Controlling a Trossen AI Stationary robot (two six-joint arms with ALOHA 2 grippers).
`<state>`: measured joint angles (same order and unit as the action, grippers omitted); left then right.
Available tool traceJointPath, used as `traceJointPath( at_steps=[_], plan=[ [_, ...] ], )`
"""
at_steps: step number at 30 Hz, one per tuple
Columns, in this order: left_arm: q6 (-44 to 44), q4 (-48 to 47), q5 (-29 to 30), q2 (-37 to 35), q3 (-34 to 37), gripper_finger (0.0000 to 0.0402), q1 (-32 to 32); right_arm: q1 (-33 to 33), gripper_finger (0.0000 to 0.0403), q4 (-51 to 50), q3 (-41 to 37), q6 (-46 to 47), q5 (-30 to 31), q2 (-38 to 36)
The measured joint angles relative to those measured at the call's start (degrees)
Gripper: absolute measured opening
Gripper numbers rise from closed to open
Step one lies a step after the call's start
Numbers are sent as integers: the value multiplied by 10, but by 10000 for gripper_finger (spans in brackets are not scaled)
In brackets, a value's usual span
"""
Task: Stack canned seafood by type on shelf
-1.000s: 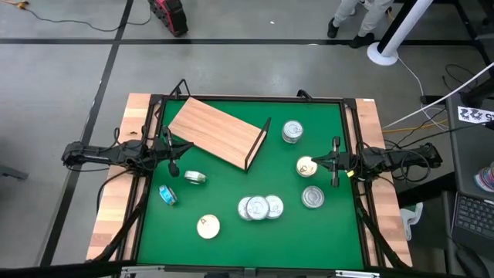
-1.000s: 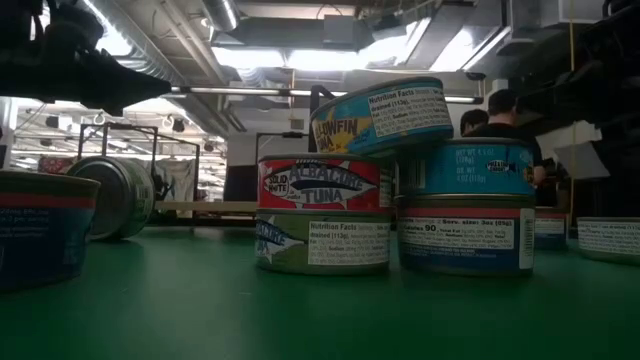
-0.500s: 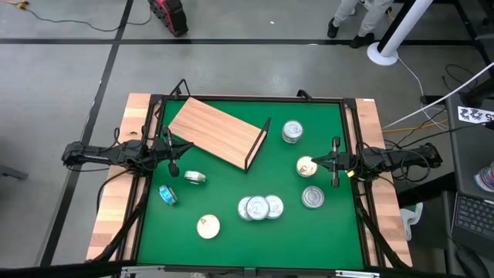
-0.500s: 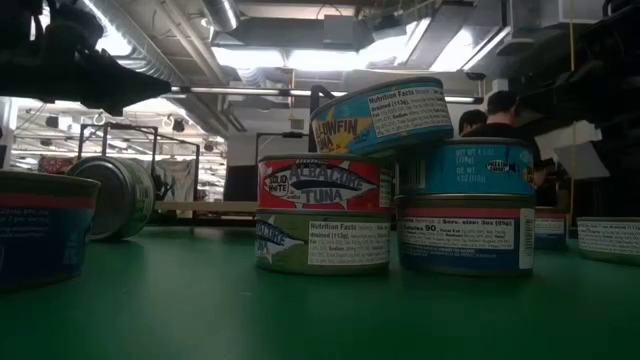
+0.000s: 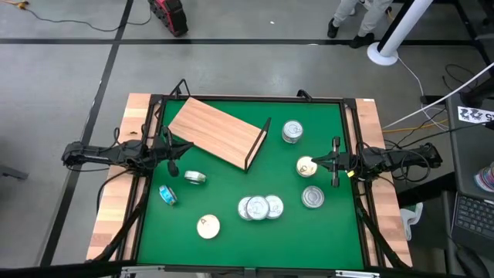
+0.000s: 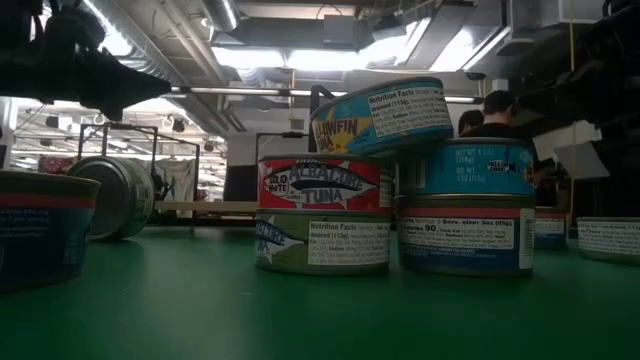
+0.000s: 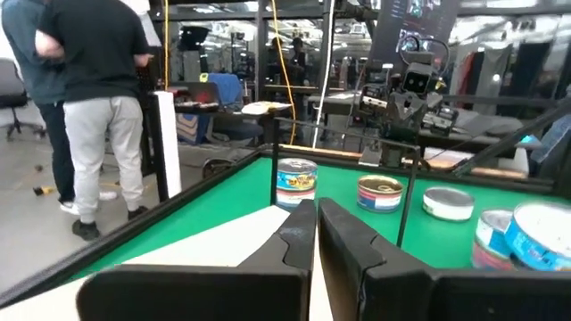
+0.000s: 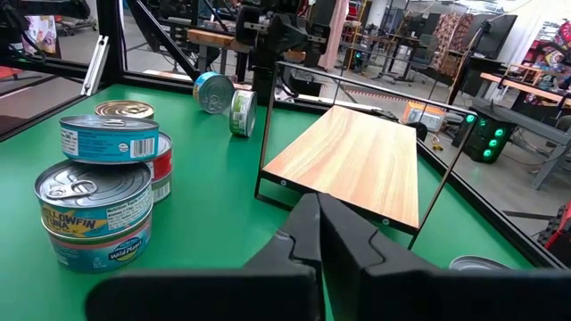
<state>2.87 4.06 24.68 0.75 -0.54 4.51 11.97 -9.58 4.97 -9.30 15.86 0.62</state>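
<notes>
The light-brown shelf (image 5: 216, 130) sits slantwise at the mat's far left, with a black wire frame (image 5: 258, 144) at its right end. Round tins are spread over the mat. A stack (image 5: 292, 131) stands at the far right, single tins (image 5: 306, 166) (image 5: 312, 197) sit near the right arm, and a stacked cluster (image 5: 258, 207) (image 6: 390, 190) lies near the middle. One cream-topped tin (image 5: 208, 226) lies flat, and two tins rest on their sides (image 5: 194, 177) (image 5: 167, 194). My left gripper (image 5: 173, 160) (image 7: 313, 227) is shut beside the shelf's left end. My right gripper (image 5: 333, 164) (image 8: 318, 218) is shut at the mat's right edge, next to a tin.
The green mat (image 5: 224, 193) has a raised black rim (image 5: 247, 98), with wooden table strips on both sides. There is open mat between the shelf and the tin cluster. People stand beyond the table (image 7: 98, 98) (image 6: 495, 115). Cables and a white pole base (image 5: 384, 52) are on the floor.
</notes>
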Motion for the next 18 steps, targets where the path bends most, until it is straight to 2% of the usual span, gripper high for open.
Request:
traceJointPath(
  at_steps=[6, 18],
  plan=[
    [56, 64, 0, 0, 0, 13, 0, 0, 7, 0, 0, 0, 0, 0],
    [61, 38, 0, 0, 0, 13, 0, 0, 7, 0, 0, 0, 1, 0]
  ],
)
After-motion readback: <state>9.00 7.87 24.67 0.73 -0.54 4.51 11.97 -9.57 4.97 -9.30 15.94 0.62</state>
